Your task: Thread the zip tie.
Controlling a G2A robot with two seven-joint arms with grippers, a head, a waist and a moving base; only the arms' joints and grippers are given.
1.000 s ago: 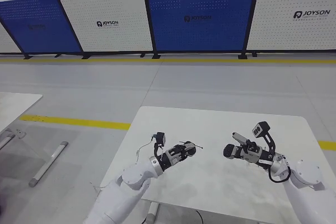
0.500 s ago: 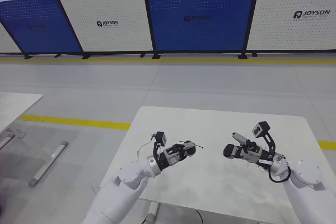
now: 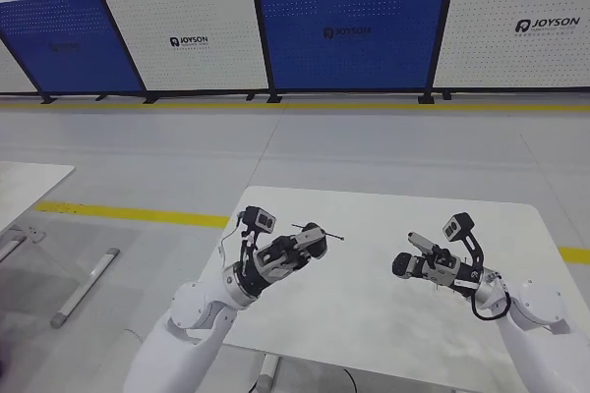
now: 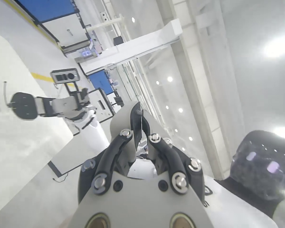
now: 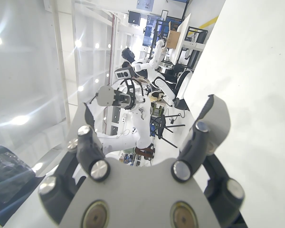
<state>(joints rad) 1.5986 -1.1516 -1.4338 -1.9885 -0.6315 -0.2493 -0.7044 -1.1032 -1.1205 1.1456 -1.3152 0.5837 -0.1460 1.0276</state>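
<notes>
White table (image 3: 374, 211), blue panels (image 3: 349, 44) behind, left gripper (image 3: 313, 241) clamps zip tie (image 3: 332, 235), right gripper (image 3: 409, 252) wide

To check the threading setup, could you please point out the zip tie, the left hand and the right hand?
zip tie (image 3: 332, 236): top view, end sticking out.
left hand (image 3: 313, 240): top view, between fingertips.
right hand (image 3: 405, 252): top view, between fingertips.

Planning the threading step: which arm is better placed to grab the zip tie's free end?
Right. The right pincer is open and empty, facing the left pincer, which is shut on the zip tie.
</notes>
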